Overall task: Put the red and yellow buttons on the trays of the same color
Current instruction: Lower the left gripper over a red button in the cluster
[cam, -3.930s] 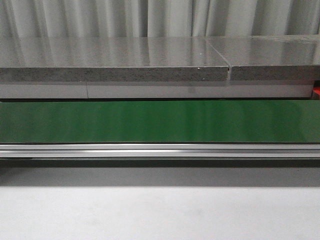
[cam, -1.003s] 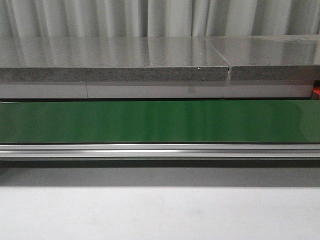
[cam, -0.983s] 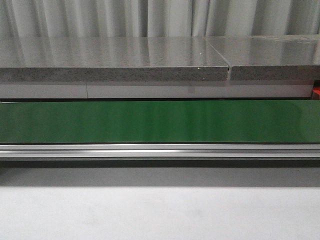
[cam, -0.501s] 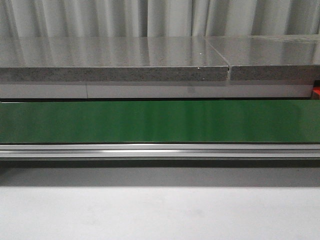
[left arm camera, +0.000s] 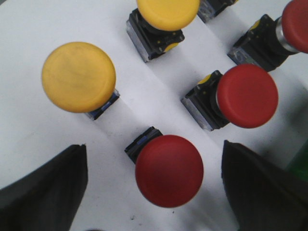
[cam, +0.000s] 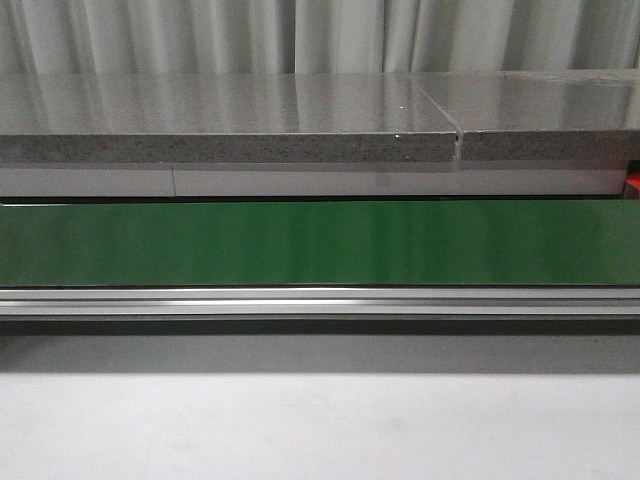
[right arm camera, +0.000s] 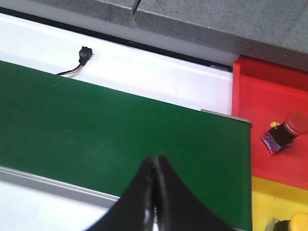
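In the left wrist view my left gripper (left arm camera: 154, 154) is open, its dark fingers (left arm camera: 45, 192) standing on either side of a red button (left arm camera: 169, 171) on a white surface. Two more red buttons (left arm camera: 247, 96) (left arm camera: 296, 24) and two yellow buttons (left arm camera: 78, 77) (left arm camera: 167, 12) lie beyond it. In the right wrist view my right gripper (right arm camera: 155, 161) is shut and empty over the green belt (right arm camera: 96, 120). A red tray (right arm camera: 262, 96) holds one red button (right arm camera: 288, 129). The yellow tray (right arm camera: 269, 192) beside it holds a yellow button (right arm camera: 297, 222). No gripper shows in the front view.
The green conveyor belt (cam: 320, 243) runs across the front view, with an aluminium rail (cam: 320, 300) in front and a grey stone slab (cam: 230, 125) behind. A small black connector with wires (right arm camera: 84, 54) lies on the white strip behind the belt.
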`<state>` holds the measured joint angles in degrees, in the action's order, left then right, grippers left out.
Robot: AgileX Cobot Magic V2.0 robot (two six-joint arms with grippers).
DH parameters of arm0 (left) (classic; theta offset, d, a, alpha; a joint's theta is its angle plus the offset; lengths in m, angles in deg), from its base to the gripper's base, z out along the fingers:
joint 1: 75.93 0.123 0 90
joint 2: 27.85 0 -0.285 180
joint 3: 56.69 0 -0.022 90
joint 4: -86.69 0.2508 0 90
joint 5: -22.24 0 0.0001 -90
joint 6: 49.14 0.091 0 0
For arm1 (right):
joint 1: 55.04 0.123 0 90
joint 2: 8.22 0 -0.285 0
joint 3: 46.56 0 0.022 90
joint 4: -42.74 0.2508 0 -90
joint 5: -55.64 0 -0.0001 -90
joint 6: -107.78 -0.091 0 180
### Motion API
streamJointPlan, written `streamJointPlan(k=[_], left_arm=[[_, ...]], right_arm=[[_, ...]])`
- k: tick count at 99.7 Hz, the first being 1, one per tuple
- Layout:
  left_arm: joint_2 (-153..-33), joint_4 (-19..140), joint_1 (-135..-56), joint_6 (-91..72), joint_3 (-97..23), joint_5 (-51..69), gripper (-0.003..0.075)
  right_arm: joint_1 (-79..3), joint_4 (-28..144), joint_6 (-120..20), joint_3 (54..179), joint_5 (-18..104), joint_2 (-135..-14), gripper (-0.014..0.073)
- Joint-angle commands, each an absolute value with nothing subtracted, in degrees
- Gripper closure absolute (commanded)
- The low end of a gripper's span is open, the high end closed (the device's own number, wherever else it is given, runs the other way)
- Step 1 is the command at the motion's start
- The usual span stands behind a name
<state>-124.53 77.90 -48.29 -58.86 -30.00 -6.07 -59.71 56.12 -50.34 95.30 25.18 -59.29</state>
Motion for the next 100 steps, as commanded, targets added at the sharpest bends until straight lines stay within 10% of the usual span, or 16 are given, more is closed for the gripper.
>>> streamJointPlan(k=[1,39,73,100], left_arm=[[-124.5,77.2,-48.2,-59.1,-32.1,-3.5,0.0152],[-128.5,77.2,-48.2,-59.1,-32.2,-3.1,0.0183],[-127.9,76.1,-48.6,-59.0,-32.7,-4.9,0.0736],[-119.7,75.2,-51.0,-57.9,-33.0,-7.2,0.0739]], right_arm=[[-59.6,56.6,-49.9,96.7,28.9,-58.8,0.0662],[-59.6,56.6,-49.9,96.7,28.9,-58.8,0.0662],[-59.6,56.6,-49.9,96.7,28.9,-58.8,0.0662],[-59.6,56.6,-49.9,96.7,28.9,-58.8,0.0662]])
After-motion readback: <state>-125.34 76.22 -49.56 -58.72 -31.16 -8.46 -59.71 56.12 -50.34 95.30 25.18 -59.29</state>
